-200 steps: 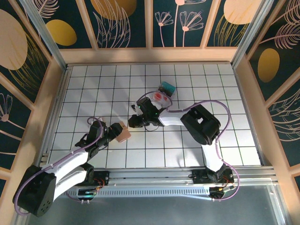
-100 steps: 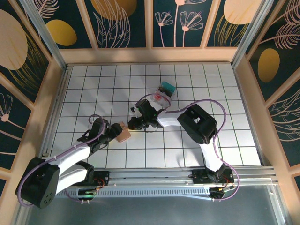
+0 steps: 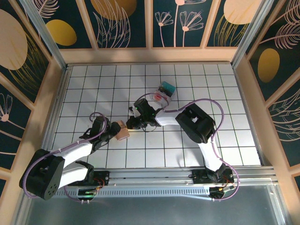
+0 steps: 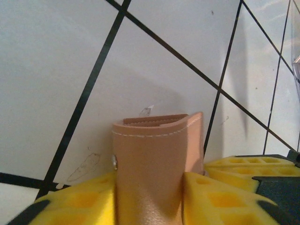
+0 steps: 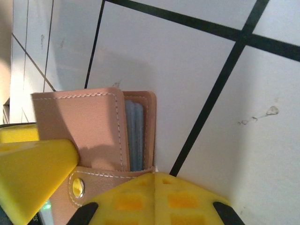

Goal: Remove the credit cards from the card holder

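The tan leather card holder (image 3: 123, 131) stands on edge on the white grid table (image 3: 93, 84), left of centre. My left gripper (image 3: 116, 130) is shut on it. In the left wrist view its yellow pads (image 4: 79, 201) press both sides of the card holder (image 4: 150, 150). My right gripper (image 3: 131, 123) is shut and sits at the holder's right end. In the right wrist view the closed right gripper (image 5: 154, 180) lies over the snap tab (image 5: 93, 185) of the card holder (image 5: 79, 126). Thin blue-grey edges (image 5: 135, 136) show in the pocket; I cannot tell whether they are the credit cards or lining.
A clear plastic box (image 3: 164, 92) with red and teal contents lies behind the right gripper, near the table's middle. The right arm's elbow (image 3: 199, 123) hangs over the centre right. Wooden walls (image 3: 150, 55) ring the table.
The left gripper's jaws have closed onto the card holder. The right gripper, shut throughout, has crept left up to the holder's end.
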